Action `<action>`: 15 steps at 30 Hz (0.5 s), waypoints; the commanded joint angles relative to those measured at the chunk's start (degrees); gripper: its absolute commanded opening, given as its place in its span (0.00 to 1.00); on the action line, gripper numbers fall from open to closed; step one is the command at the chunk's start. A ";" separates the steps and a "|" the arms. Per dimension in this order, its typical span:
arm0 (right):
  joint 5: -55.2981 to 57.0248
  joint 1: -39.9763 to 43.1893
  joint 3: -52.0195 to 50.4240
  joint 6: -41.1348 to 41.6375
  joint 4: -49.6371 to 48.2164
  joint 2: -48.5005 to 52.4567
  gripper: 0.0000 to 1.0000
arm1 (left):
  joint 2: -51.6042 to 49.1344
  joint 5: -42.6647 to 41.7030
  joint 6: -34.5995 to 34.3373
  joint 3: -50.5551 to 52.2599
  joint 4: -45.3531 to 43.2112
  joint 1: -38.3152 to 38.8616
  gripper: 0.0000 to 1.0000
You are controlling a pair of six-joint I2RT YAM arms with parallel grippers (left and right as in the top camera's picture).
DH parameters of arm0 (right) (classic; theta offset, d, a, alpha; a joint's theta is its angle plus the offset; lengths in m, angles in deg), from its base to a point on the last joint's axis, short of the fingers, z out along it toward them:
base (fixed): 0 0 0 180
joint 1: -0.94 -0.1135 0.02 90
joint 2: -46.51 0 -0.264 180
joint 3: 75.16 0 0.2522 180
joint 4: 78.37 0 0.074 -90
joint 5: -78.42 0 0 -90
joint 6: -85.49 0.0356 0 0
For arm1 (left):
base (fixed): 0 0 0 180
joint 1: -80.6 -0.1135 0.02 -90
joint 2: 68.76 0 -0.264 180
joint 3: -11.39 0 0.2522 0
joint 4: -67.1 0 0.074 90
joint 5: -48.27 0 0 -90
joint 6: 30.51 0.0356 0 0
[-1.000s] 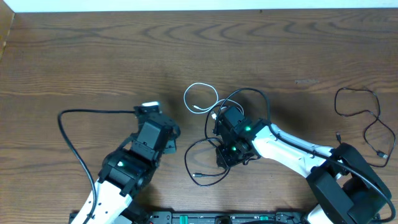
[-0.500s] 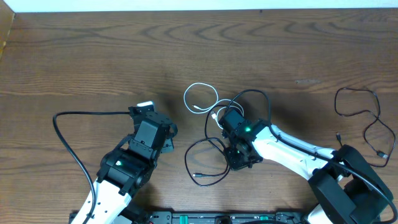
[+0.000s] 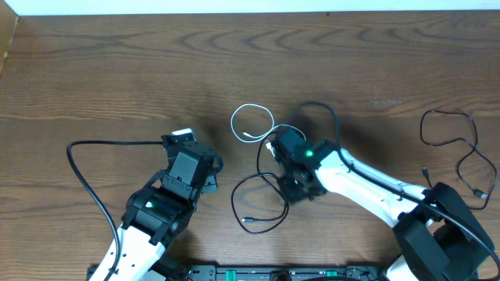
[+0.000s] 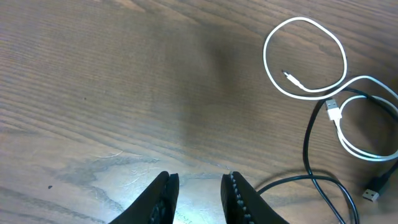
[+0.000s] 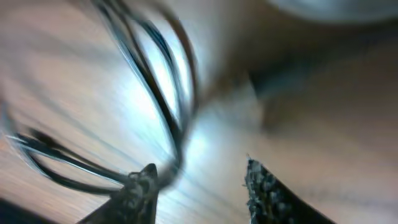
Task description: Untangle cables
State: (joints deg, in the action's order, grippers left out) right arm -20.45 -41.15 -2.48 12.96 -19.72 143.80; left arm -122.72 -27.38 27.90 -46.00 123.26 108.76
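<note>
left arm (image 3: 168,195): black housing, white link, green light
right arm (image 3: 355,181): white link, black joints
left gripper (image 4: 199,180): black ribbed fingers

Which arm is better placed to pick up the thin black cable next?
Probably right. The right hand hangs open over the thin black cable, strands beside it. The left hand, open and empty, faces bare wooden table beside the tangle.

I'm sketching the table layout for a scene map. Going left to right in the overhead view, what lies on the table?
Left arm → white cable → lone black cable near the right edge. The tangled black cable and the right arm overlap the others, so they are left out.
</note>
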 commanded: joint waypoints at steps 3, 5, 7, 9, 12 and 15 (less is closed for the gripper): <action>2.32 -0.09 2.14 -2.62 -6.14 -1.38 0.48 | -1.11 1.18 -1.46 -0.46 0.48 -0.28 0.28; 2.29 -0.39 1.46 -5.79 -9.18 -0.79 0.52 | -1.55 1.16 -2.21 -0.46 0.61 -0.28 0.28; 2.29 -0.74 0.90 -10.29 -11.10 -0.07 0.55 | -1.81 1.16 -2.19 -0.46 0.68 -0.28 0.28; 2.29 -1.18 0.81 -14.78 -11.93 0.92 0.58 | -1.88 1.16 -2.19 -0.46 0.68 -0.28 0.29; 2.27 -1.75 0.81 -18.25 -12.66 2.27 0.63 | -1.88 1.16 -2.19 -0.46 0.68 -0.28 0.28; 2.27 -2.25 0.81 -18.67 -12.96 3.56 0.64 | -1.88 1.18 -2.19 -0.46 0.68 -0.28 0.28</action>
State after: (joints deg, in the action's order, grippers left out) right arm -18.57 -42.57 -1.15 -1.40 -32.51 145.55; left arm -124.44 -27.38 26.28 -46.00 123.78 108.76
